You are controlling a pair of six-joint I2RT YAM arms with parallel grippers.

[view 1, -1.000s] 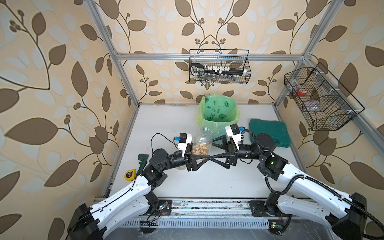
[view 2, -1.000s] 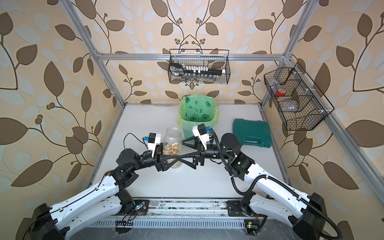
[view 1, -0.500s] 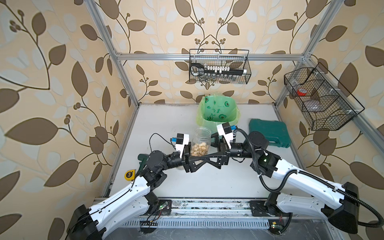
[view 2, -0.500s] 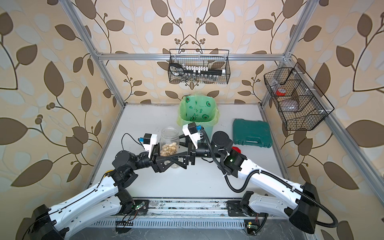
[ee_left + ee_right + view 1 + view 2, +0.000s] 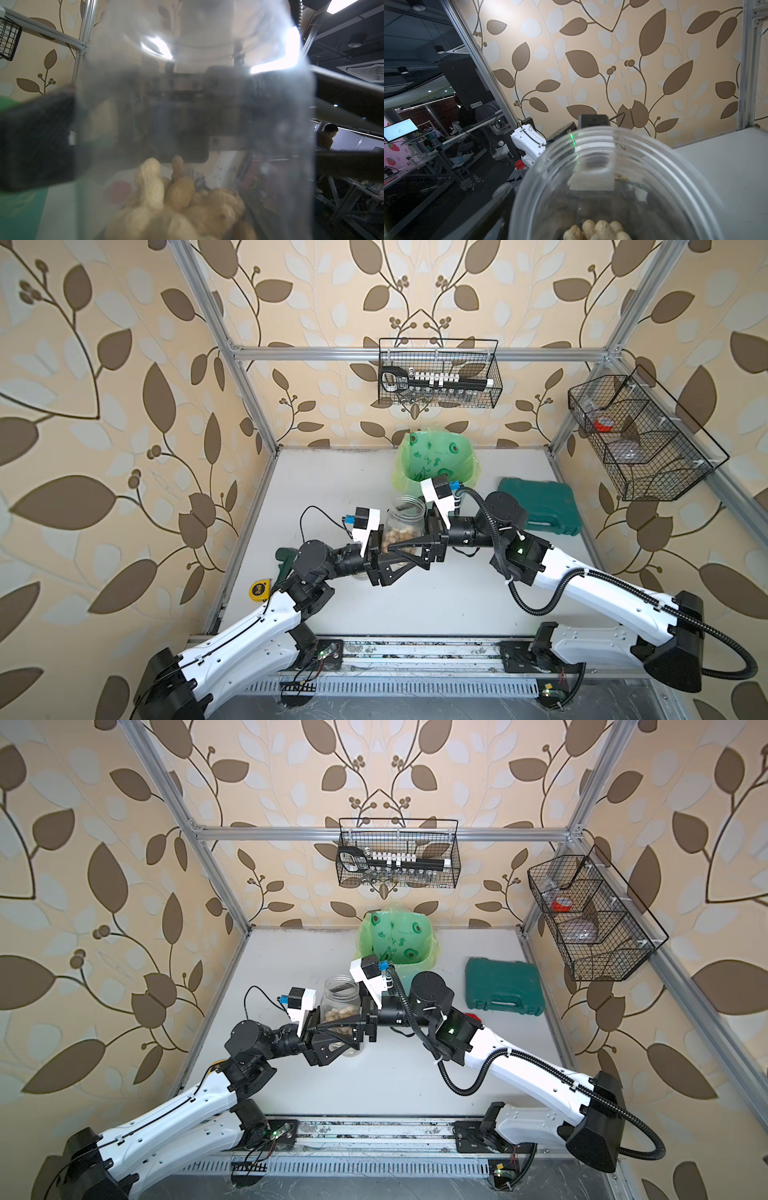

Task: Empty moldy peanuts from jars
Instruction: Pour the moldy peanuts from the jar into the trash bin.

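— Leaf-print wallpaper, white table (image 5: 332, 497), correct? What else is on it?
— Yes. Green-bagged bin (image 5: 436, 460) at the back. Teal case (image 5: 536, 506) on my right. Yellow tape measure (image 5: 258, 589) at the left edge. Back wire basket (image 5: 438, 381) hangs above the bin, side wire basket (image 5: 640, 439) on the right wall.
— Jar?
— One clear jar (image 5: 405, 514), lid off, threaded mouth up, roughly upright. It is held up above mid-table, just in front of the bin. It reads the same in both top views (image 5: 341, 994).
— Peanuts?
— The peanuts (image 5: 397, 537) are all inside, heaped in the lower part of the jar. The right wrist view looks over the open rim (image 5: 612, 141) and catches a few at the bottom (image 5: 598, 230). The left wrist view shows them through the clear wall (image 5: 176, 207), pale and lumpy.
— Left gripper?
— My left gripper (image 5: 392, 556) comes in low from the left. Its fingers are clamped on the jar's lower body, one on each side. The jar fills the left wrist view (image 5: 197, 62).
— Right?
— My right gripper (image 5: 415, 537) comes in from the opposite side. Its jaws are spread wide and straddle the same jar, a bit higher than the left one. The near finger crosses in front of the clear wall.
— Are the right fingers touching the jar?
— I can't tell. Neither wrist view shows it clearly, and from above the fingers overlap the jar.
— Are the grippers apart from each other?
— They are nearly meeting, both around the one jar.
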